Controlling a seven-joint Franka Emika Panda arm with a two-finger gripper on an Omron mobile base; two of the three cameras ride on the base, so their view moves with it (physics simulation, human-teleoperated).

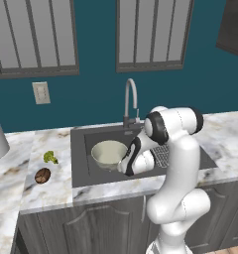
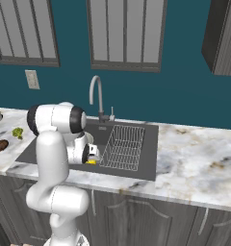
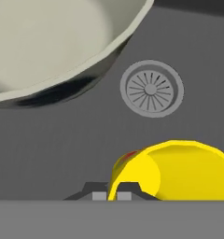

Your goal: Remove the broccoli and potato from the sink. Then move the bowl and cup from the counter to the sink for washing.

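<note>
cup [image 3: 179, 170] in jaws, beside drain [image 3: 151, 88]

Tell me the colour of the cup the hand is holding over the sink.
Bright yellow cup, clearest in the hand view.

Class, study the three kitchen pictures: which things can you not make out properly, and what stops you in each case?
- Cup: hand view, its lower part is cut off at the bottom edge; right base view shows just a yellow sliver behind the arm.
- Bowl: hand view, cut off by the top and left edges.
- Tool: its fingertips barely show, so contact with the cup's rim is unclear.
- Sink: left base view, the arm covers its right half.
</note>
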